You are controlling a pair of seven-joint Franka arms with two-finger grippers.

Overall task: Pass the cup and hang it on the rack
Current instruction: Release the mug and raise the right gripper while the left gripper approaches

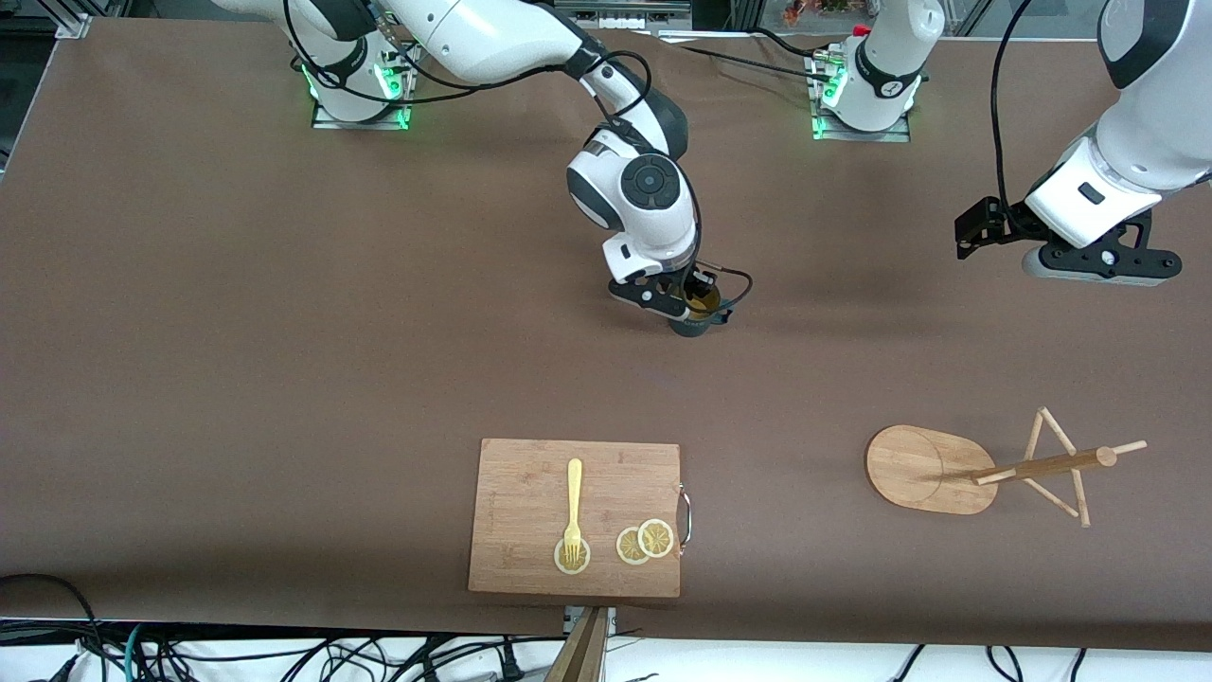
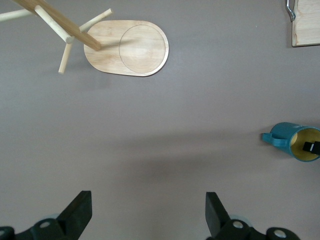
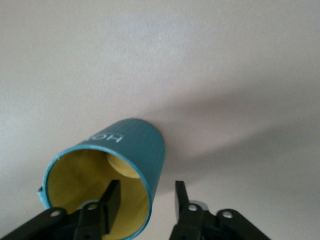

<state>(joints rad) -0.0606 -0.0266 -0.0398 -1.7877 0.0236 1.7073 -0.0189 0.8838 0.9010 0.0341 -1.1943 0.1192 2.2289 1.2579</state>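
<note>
At mid-table we see the right gripper [image 1: 699, 305] straddling the cup [image 1: 694, 322] rim, fingers parted with one inside, so lift straight up to avoid tipping it, while the spread left gripper [image 2: 149, 212] waits near the rack [image 1: 933, 469].

Down at the front edge of the brown table [image 1: 237, 360] sits a rectangular bamboo cutting board [image 1: 530, 559], lying flat, with a small metal handle [image 1: 686, 516] on the side toward the left arm's end. On the board, a pale yellow fork [image 1: 573, 502] lies crosswise, its tines resting on one lemon slice [image 1: 572, 559]. Beside it, two more lemon slices [image 1: 644, 542] overlap each other close to the handle edge. Cables [image 1: 284, 658] trail below the table's edge.
</note>
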